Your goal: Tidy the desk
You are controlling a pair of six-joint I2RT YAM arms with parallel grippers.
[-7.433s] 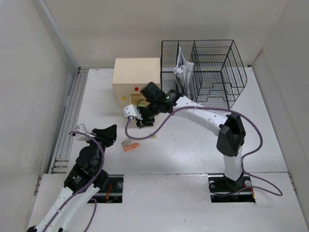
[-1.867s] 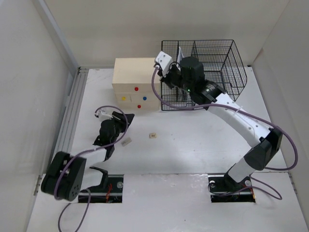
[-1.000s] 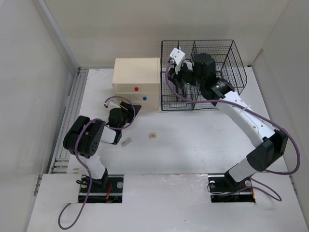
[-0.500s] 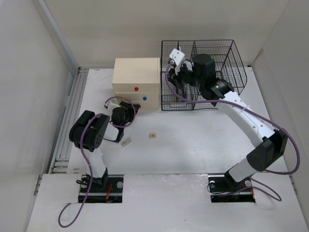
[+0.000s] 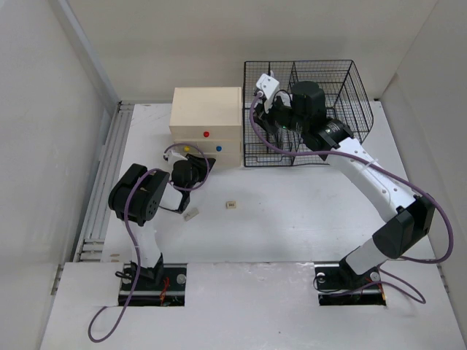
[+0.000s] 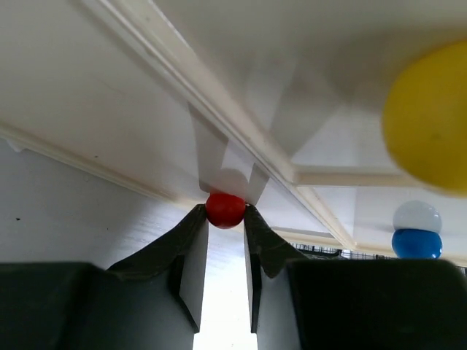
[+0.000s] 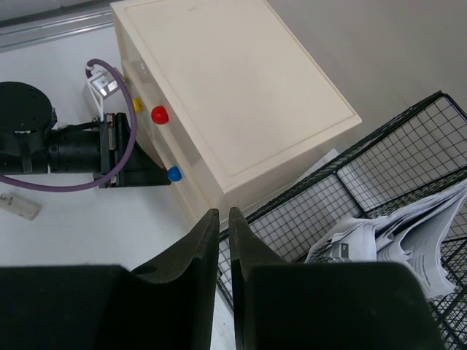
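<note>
The white-and-black left arm (image 5: 139,200) is folded low, its dark two-finger left gripper (image 6: 225,219) held level, fingertips pinching a small red round knob (image 6: 225,208) between them. The right arm (image 5: 379,193) stretches far forward, its right gripper (image 7: 224,213) angled downward with fingers nearly touching.

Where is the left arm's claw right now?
In the left wrist view, the left gripper sits against the drawer box front, fingertips closed on a red knob.
</note>
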